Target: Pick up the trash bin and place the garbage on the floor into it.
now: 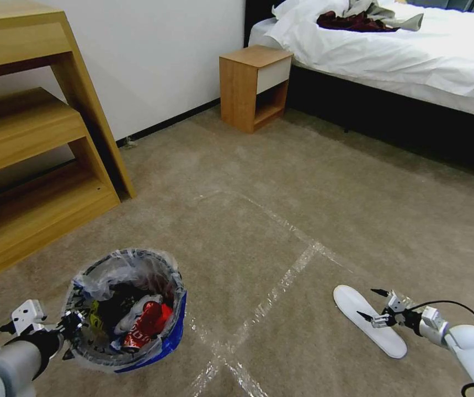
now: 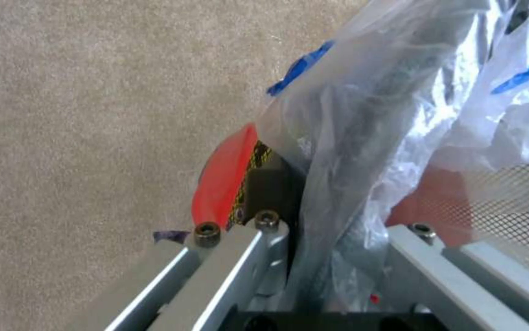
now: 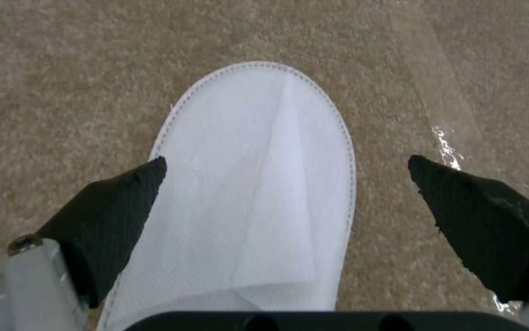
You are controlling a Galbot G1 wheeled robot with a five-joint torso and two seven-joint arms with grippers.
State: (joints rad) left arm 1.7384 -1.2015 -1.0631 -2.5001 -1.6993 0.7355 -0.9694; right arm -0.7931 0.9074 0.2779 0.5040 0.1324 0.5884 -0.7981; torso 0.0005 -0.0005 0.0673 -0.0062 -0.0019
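Observation:
The trash bin [image 1: 123, 309], lined with a crinkled clear bag, hangs at lower left above the floor [image 1: 303, 182]. Inside it lie a crushed red can [image 1: 148, 322] and other litter. My left gripper [image 1: 71, 322] is shut on its near rim. In the left wrist view the left gripper [image 2: 338, 207] clamps the bagged rim, with the bin's red base [image 2: 221, 184] beside one finger. A white insole [image 1: 387, 337] lies flat on the carpet at lower right. My right gripper [image 1: 372, 303] hovers open over it. In the right wrist view the insole [image 3: 258, 184] lies between and below the spread right gripper [image 3: 286, 161].
A wooden shelf unit [image 1: 27, 154] stands at left, a small nightstand [image 1: 254, 85] against the back wall, and a bed [image 1: 413, 49] at back right. Shiny tape strips [image 1: 281, 286] cross the carpet. Open carpet stretches between bin and insole.

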